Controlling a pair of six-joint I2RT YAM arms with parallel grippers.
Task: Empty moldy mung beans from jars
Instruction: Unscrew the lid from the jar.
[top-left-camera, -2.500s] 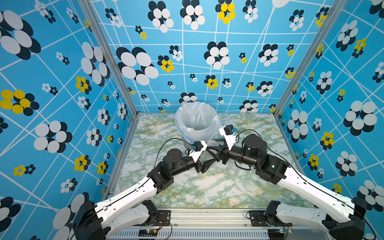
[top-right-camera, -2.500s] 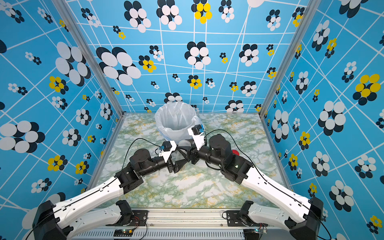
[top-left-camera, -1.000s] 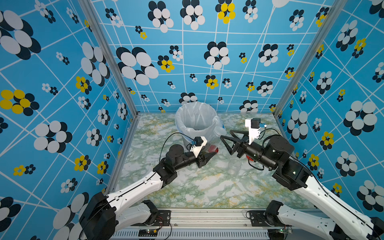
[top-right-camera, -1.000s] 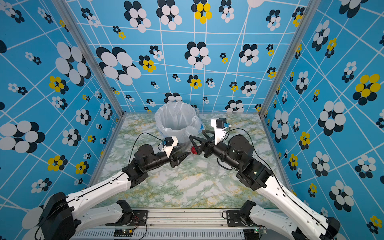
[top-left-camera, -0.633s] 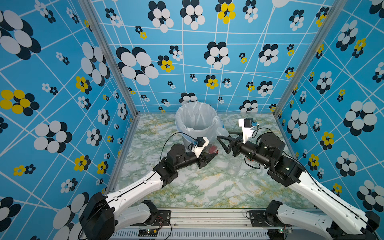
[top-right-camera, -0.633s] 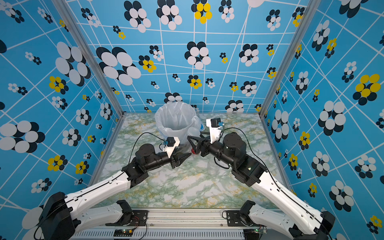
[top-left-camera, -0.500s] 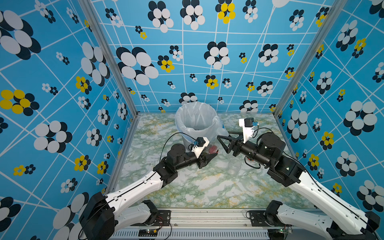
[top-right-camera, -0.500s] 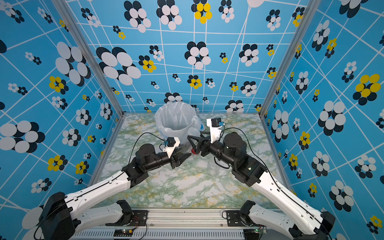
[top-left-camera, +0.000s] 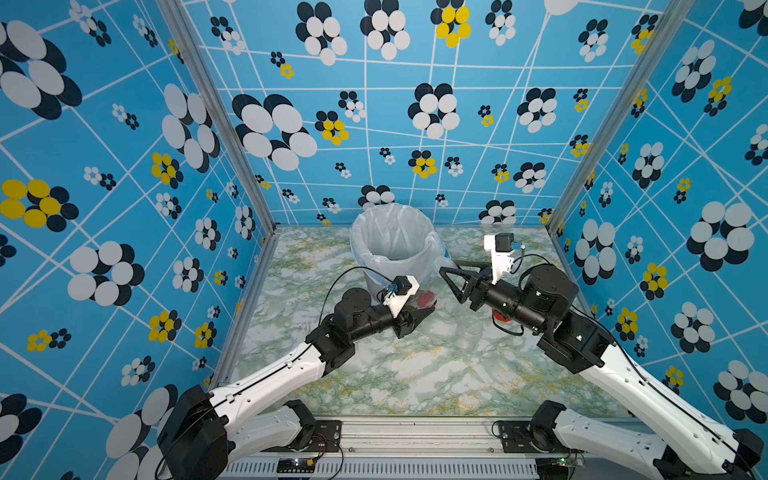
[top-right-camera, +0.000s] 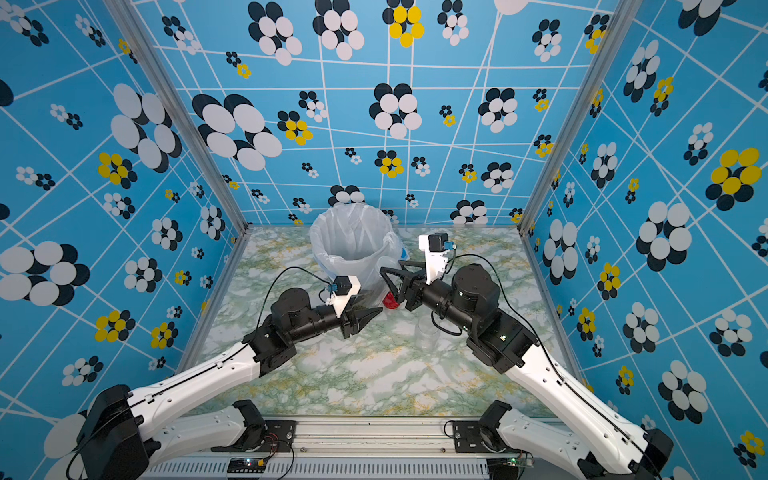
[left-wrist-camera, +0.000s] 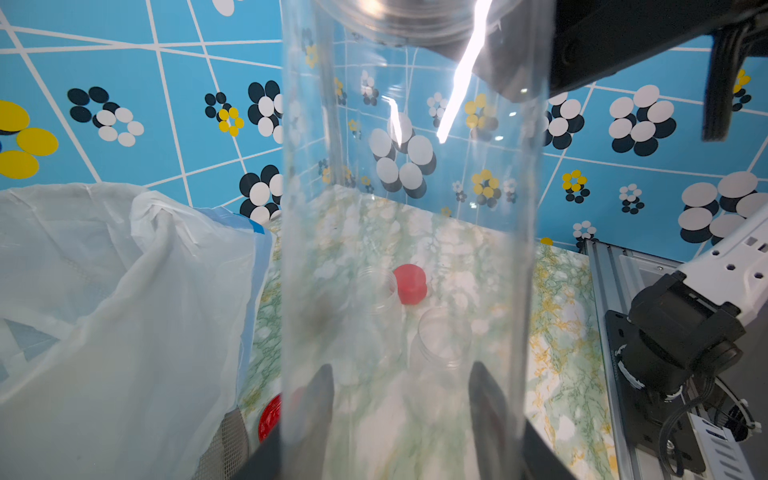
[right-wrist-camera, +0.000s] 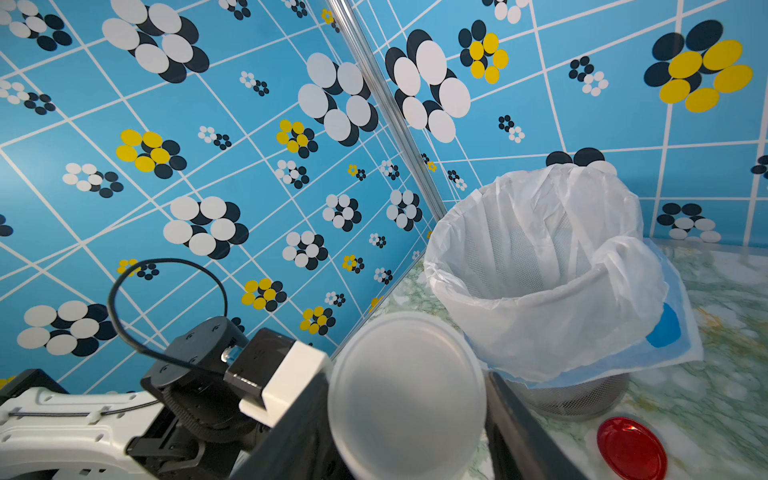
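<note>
A slim clear jar (left-wrist-camera: 407, 249) is held by L claw (left-wrist-camera: 401, 370); its whitish lid (right-wrist-camera: 399, 415) is clamped by R claw (right-wrist-camera: 406, 378), beside lined bin (right-wrist-camera: 552, 286).

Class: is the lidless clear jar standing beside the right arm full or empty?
Empty: the jar shows only the marble tabletop through its clear walls.

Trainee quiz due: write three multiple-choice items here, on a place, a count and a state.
1. The bin stands: A) toward the back wall B) by the arm bases C) against the right wall.
2. Red lids in the left wrist view: A) one B) two C) four.
3. The left end effector is: A) open, empty B) shut on the slim jar C) hidden.
A: that wall stands behind it. B: one by the open jars, one by the bin. B: the jar sits in its grip.
</note>
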